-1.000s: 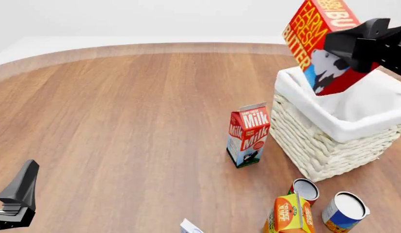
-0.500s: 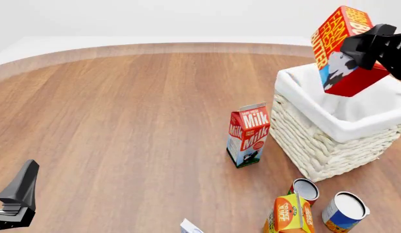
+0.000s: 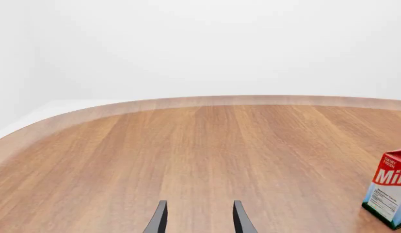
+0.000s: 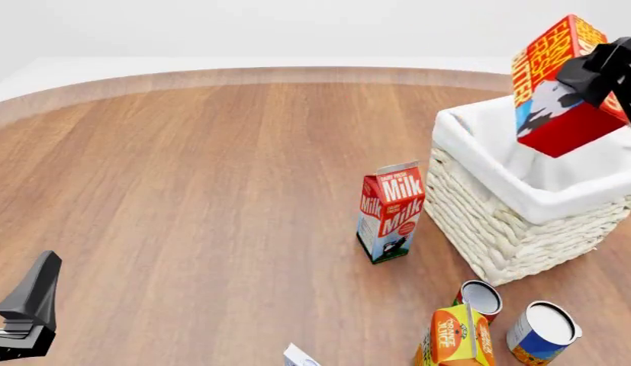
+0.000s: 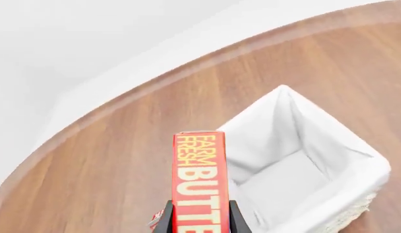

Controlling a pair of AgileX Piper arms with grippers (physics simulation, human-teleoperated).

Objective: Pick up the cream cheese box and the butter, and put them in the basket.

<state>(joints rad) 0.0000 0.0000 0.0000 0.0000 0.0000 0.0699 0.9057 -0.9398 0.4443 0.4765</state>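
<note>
Butter (image 4: 556, 95) tilted above the basket (image 4: 519, 221), at two o'clock in the front view, long axis leaning up toward one o'clock, lettering "FARM FRESH BUTTER". Clamped on it from the right: right gripper (image 4: 597, 72). Low at seven o'clock, left gripper (image 3: 199, 218), fingers parted, empty. Nearby, "Milk" carton (image 4: 391, 211).

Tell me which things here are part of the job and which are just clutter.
Part of the job: butter, held by right gripper; basket; a white box corner, possibly the cream cheese box.

Clutter: milk carton, orange juice carton, two cans.
</note>
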